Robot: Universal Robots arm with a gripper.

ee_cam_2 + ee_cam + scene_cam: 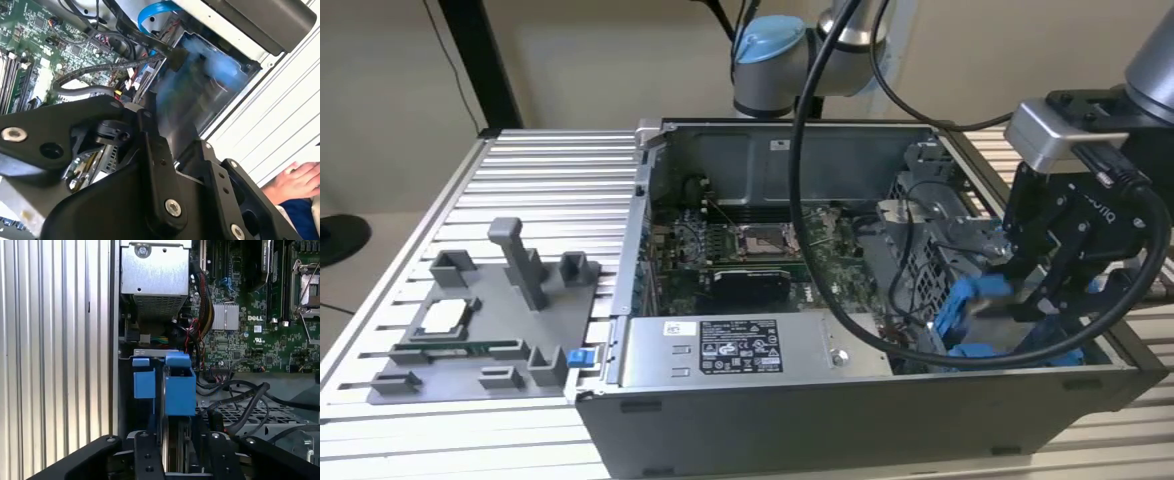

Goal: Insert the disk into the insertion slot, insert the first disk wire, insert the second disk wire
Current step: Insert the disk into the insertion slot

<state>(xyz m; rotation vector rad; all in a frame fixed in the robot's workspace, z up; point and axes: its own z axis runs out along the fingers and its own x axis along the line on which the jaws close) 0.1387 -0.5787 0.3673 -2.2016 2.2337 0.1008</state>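
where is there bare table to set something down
The ribbed table is bare behind the grey fixture tray, on the exterior view's left of the computer case. Inside the case is crowded: motherboard, cables, and the gripper releasing the disk at the blue insertion slot.

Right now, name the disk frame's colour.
The disk's frame is bright blue, clearest in the first wrist view.

Grey fixture tray (500, 325) beside open computer case (854, 420); motherboard (680, 250) inside.

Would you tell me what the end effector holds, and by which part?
Nothing now; its fingers are open around the disk at the end nearest the wrist.
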